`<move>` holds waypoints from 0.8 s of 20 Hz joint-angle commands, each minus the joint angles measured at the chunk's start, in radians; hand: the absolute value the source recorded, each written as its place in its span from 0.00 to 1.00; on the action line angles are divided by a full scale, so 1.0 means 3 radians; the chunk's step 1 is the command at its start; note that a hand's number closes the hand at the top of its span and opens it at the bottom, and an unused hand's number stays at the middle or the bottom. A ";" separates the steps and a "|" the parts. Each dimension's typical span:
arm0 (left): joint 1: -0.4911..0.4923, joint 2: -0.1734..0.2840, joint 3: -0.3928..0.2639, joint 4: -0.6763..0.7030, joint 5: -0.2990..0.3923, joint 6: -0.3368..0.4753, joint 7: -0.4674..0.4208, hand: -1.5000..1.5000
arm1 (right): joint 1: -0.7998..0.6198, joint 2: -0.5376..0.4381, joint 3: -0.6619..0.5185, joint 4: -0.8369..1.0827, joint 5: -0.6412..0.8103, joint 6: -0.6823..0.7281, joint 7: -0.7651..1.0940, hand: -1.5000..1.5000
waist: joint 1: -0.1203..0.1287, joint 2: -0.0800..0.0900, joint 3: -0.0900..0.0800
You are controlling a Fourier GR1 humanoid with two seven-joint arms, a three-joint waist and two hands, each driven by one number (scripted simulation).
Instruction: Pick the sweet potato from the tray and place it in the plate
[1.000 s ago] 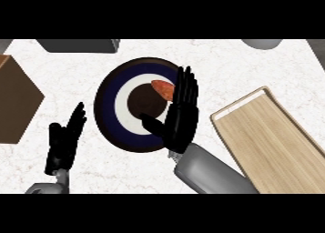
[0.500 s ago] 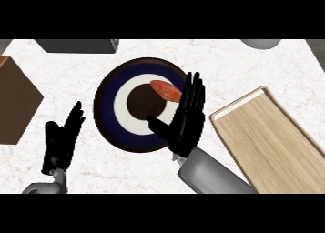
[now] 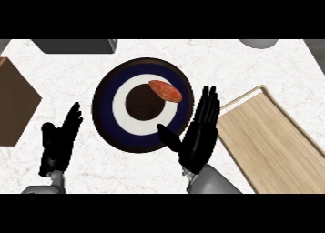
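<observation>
The reddish-orange sweet potato lies in the round plate, on its upper right part, over the white ring. The plate has a dark blue rim, a white ring and a dark centre. My right hand is open with straight fingers, over the plate's right edge and apart from the sweet potato, holding nothing. The light wooden tray lies to the right with nothing in it. My left hand rests open to the left of the plate, fingers up.
A brown wooden box stands at the left edge. A dark grey block sits at the back left and a grey round object at the back right. White marbled counter surrounds the plate.
My right hand has drawn back down and to the right, off the sweet potato, which now lies fully uncovered in the plate. The left hand has stayed put.
</observation>
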 commanded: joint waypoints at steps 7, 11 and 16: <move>-0.0126 0.0055 0.0147 0.0113 0.0030 -0.0091 0.0024 0.50 | 0.0739 0.0014 -0.0051 -0.0562 0.0638 0.0004 0.0268 0.00 | -0.0008 0.0004 0.0000; -0.0106 -0.0085 0.0100 0.0315 -0.0037 -0.0007 -0.0229 0.50 | 0.0966 0.0014 -0.0169 -0.0767 0.0706 0.0011 0.0204 0.00 | -0.0013 0.0006 -0.0001; 0.0038 -0.0073 0.0031 -0.0018 -0.0093 -0.0016 -0.0004 0.50 | 0.1081 0.0014 -0.0193 -0.0865 0.0742 0.0124 0.0184 0.00 | 0.0004 0.0005 0.0001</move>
